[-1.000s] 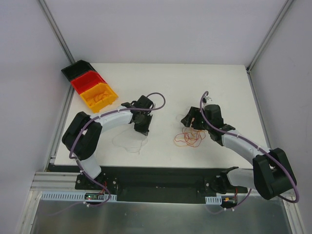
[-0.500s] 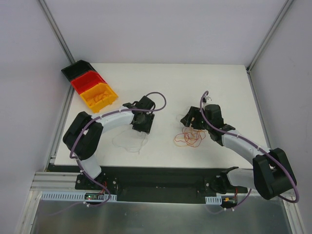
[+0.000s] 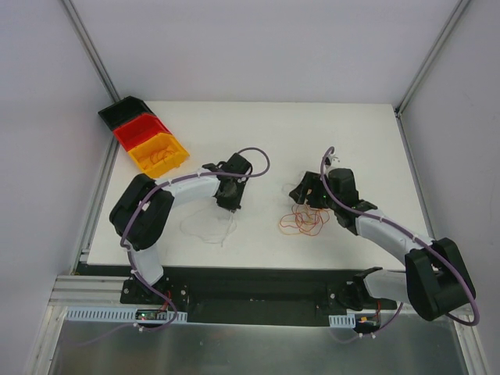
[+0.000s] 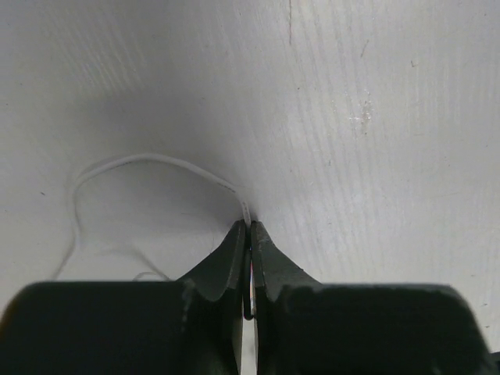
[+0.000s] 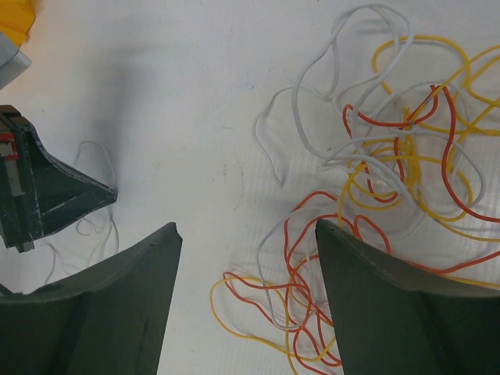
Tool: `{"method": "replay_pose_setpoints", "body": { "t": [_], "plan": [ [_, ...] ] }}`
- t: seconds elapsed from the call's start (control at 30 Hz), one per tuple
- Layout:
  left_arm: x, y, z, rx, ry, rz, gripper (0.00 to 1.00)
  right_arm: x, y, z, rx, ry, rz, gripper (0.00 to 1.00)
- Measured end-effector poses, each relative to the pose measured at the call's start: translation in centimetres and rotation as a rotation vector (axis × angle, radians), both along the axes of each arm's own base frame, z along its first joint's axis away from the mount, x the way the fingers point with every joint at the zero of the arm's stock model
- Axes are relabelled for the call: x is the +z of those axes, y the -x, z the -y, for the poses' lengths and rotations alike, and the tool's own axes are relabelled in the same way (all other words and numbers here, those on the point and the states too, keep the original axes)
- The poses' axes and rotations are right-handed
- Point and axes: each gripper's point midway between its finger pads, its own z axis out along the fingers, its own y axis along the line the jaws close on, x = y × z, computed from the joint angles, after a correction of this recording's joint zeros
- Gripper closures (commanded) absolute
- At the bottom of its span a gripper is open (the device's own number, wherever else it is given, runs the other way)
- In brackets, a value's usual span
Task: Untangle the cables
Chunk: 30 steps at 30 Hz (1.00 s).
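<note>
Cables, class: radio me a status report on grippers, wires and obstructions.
Left gripper shut on one white cable, lying apart from the rest. Right gripper open over the red, orange, yellow and white tangle. No obstruction seen.

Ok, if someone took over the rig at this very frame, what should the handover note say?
Left end effector: shut on one thin white wire, low over the white table, apart from the other wires.
Right end effector: open, holding nothing, above the tangle of thin orange, red, yellow and white wires.
Done: one white strand lies clear on the left; orange loops sit in the yellow plastic bin.
Left: the tangle itself, strand by strand.
</note>
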Motion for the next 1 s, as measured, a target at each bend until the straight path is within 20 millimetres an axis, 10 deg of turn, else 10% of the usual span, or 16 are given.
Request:
{"method": "replay_pose_setpoints", "body": {
  "t": [0.23,0.7,0.87,1.0],
  "plan": [
    [4.0,-1.4,-1.4,0.028,0.012,0.114,1.0,0.0,0.2,0.2,-0.002,-0.004,0.008,0.27],
    [31.5,-16.3,-17.1,0.444,0.289,0.766,1.0,0.3,0.1,0.2,-0.001,-0.016,0.025,0.27],
    [35.3,-22.2,-21.6,0.517,0.294,0.876,1.0,0.4,0.0,0.2,-0.004,-0.018,0.028,0.27],
    [34.7,-26.1,-25.1,0.555,0.29,0.883,1.0,0.4,0.0,0.2,-0.003,-0.019,0.029,0.27]
  ]
}}
